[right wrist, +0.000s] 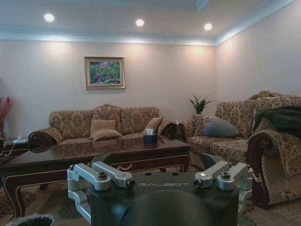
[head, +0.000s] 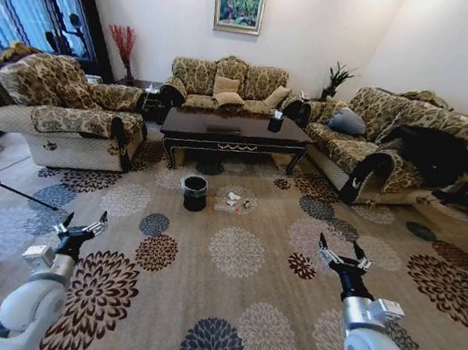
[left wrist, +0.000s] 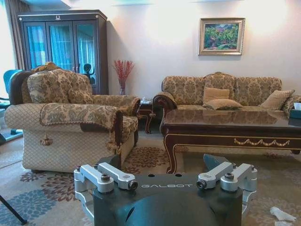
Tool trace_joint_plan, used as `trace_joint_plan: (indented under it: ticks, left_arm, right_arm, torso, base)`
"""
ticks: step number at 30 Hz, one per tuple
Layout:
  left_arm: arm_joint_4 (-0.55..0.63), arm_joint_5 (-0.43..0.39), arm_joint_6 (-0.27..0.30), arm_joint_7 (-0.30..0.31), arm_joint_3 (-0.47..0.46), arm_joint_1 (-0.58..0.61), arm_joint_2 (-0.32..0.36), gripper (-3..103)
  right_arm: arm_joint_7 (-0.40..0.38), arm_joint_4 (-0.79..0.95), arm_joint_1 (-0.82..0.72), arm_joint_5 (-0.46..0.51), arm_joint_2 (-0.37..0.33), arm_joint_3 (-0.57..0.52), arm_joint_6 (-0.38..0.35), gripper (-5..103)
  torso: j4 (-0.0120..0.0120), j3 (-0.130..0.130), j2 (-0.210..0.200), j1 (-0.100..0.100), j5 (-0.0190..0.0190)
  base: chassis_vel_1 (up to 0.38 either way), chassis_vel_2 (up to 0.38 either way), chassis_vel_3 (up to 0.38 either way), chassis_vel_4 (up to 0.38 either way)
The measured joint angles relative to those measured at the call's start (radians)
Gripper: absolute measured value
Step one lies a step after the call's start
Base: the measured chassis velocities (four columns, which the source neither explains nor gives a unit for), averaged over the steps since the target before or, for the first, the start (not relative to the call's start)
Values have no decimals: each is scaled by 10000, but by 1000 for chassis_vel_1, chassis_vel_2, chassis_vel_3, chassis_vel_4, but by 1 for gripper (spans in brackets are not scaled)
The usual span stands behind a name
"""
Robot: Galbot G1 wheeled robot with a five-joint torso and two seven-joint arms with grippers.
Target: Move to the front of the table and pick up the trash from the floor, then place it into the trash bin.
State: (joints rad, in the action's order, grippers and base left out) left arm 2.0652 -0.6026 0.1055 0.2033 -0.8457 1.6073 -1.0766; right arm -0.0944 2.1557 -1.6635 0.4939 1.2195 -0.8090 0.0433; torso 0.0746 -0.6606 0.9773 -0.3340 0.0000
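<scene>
A: Start at the arms. What are they doing?

B: Both are raised low in front of the robot over the floral carpet (head: 233, 252). The left gripper (head: 82, 226) has its fingers spread apart and nothing between them. The right gripper (head: 342, 257) stands the same way, spread wide and holding nothing. Each is well short of the things on the floor.

A: And from the wrists?

B: The left wrist view shows the left gripper (left wrist: 165, 172) gaping toward the room, with the patterned armchair (left wrist: 70, 122) beyond it. The right wrist view shows the right gripper (right wrist: 160, 170) parted too, facing the table (right wrist: 94, 155).

A: Where is the trash?

B: On the carpet in front of the table (head: 236, 133), well apart from both grippers. The trash (head: 231, 200) lies as a small cluster of white scraps, with something clear among them too small to make out. Just beside it, toward the robot's left, stands the trash bin (head: 195, 192), upright, dark, with a pale liner over its rim.

A: Anything on the table?

B: A small dark box (head: 275, 122) near its right end.
</scene>
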Motion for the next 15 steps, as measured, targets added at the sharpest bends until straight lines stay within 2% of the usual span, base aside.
trace_joint_plan:
  ticks: [11,15]
  left_arm:
    - [31,36,-125,-5,-64,126,-51,100]
    - [102,-301,-79,-4,-52,143,-73,100]
  right_arm:
    - [0,21,6,-8,31,47,17,100]
    - [-22,23,10,-19,33,50,18,100]
  torso:
    - [0,287,-516,228,0]
    - [0,399,-716,317,0]
  base:
    - [0,0,0,0]
    - [0,0,0,0]
